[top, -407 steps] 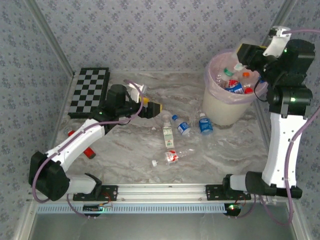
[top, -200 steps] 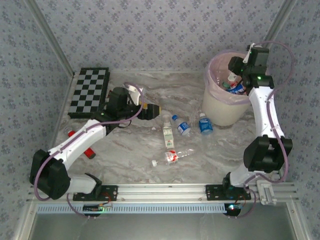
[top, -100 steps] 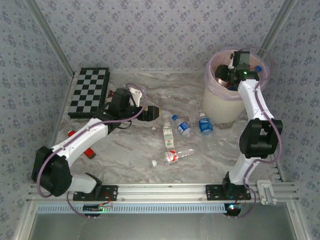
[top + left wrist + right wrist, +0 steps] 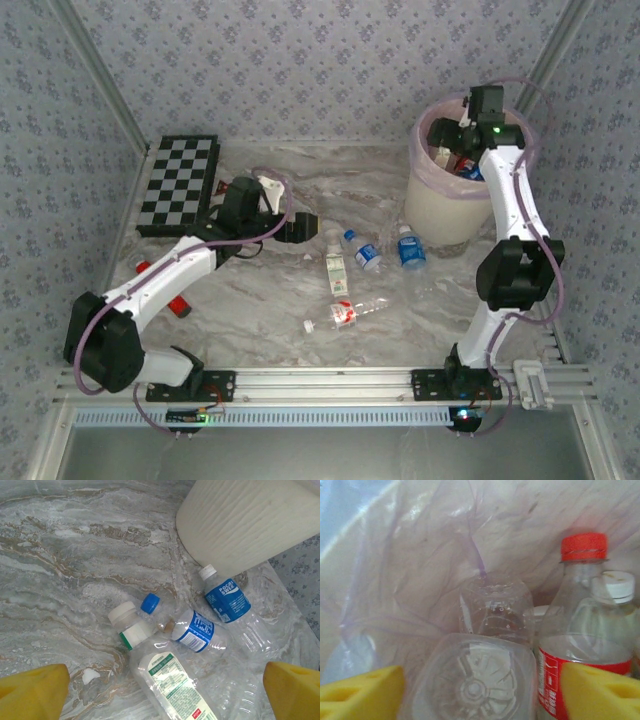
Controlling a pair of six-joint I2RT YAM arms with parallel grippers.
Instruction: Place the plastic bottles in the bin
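Now we are releasing a clear bottle (image 4: 475, 680) into the bin (image 4: 432, 208) at the far right corner of the desk (image 4: 250, 300), right hand (image 4: 482, 692) standing wide; we are planning a straight lift, clear of the pink liner (image 4: 420, 555).

From my console I see the left arm (image 4: 160, 275) and right arm (image 4: 512, 205) as white moulded shells joined by round black housings, thin mauve cables (image 4: 288, 200) looping off them, a small green light (image 4: 493, 127) glowing on the right one, and blunt yellow finger pads (image 4: 32, 692).

Overhead view onto table (image 4: 250, 310); left wrist near bottles (image 4: 200, 632), right inside bin (image 4: 440, 212).
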